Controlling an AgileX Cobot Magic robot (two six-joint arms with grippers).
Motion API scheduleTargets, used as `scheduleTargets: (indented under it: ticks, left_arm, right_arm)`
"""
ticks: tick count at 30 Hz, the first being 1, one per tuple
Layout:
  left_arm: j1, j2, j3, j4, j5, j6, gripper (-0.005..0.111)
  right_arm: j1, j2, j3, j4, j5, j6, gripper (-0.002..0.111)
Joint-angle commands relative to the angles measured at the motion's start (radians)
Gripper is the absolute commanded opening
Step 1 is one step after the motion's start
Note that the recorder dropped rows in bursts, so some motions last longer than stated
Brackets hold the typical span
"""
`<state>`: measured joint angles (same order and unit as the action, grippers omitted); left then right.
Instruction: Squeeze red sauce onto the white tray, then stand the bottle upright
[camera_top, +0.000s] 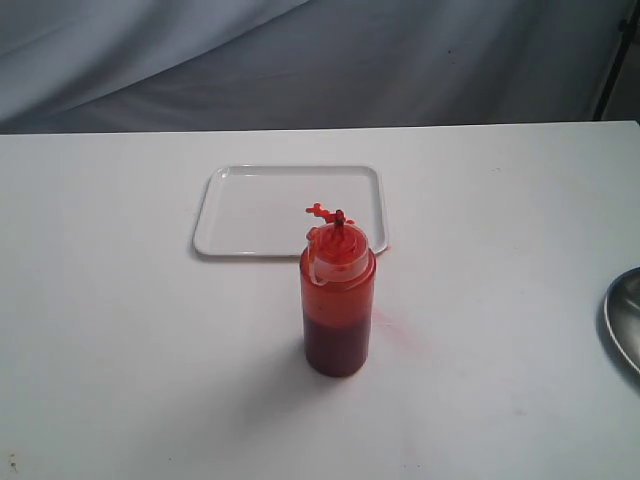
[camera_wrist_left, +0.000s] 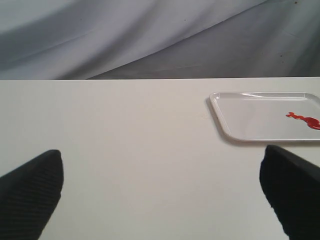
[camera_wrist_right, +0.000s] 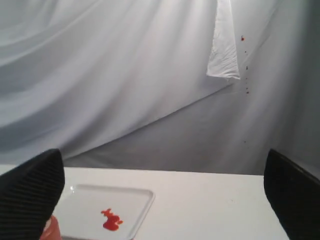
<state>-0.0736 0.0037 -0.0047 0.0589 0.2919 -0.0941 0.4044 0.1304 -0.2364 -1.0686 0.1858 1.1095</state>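
Exterior view: found the bottle standing upright on the table, nozzle up, just in front of the near right corner of the white tray. Saw a small squiggle of red sauce on that corner of the tray, just behind the nozzle. Noted a faint pink smear on the table just beside the bottle's base, and the edge of a grey metal dish at the far right, well apart. Saw no arm or pincer here.

Left wrist view: showed the left gripper released, jaws spread wide, with nothing but bare table between them. Caught the white tray past one of the fingers, with red sauce lying on it. Saw no bottle here.

Right wrist view: showed the right gripper released too, jaws wide, grasping nothing. Looked over the white tray, with a blob of red sauce on it. Made out a reddish rounded bit just beside one finger, likely the top of the bottle, though too little of it to be sure.

Judged both steps done: sauce on the tray, bottle upright and free of either pincer. Judged nothing left but keeping the arms clear of the bottle.
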Motion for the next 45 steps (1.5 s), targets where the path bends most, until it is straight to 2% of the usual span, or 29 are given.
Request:
scheduleTargets:
  ticks: [1,4,8,16,25,38,42,45]
  left_arm:
    - [0.003,-0.004,0.005,0.000,-0.003,-0.003,0.105]
    - [0.003,-0.004,0.005,0.000,-0.003,-0.003,0.105]
    - [0.003,-0.004,0.005,0.000,-0.003,-0.003,0.105]
    - [0.003,-0.004,0.005,0.000,-0.003,-0.003,0.105]
    - [0.003,-0.004,0.005,0.000,-0.003,-0.003,0.105]
    - [0.003,-0.004,0.005,0.000,-0.005,-0.003,0.105]
    - [0.003,-0.004,0.005,0.000,-0.005,-0.003,0.105]
    - [0.003,-0.004,0.005,0.000,-0.005,-0.003,0.105]
  right_arm:
    - [-0.009,-0.003,0.006,0.544,-0.005,-0.630,0.105]
    - [-0.009,-0.005,0.006,0.826,-0.043,-0.940,0.105]
    - [-0.009,-0.005,0.019,1.024,-0.047,-1.110,0.105]
    - [-0.009,-0.005,0.139,1.049,-0.076,-1.117,0.105]
    - [-0.020,-0.015,0.170,1.049,-0.074,-1.121,0.105]
    - [-0.389,-0.130,0.170,1.059,0.169,-1.169,0.105]
    - [-0.433,-0.130,0.236,1.077,0.080,-1.169,0.105]
    - [-0.443,-0.130,0.236,1.069,0.138,-1.169,0.105]
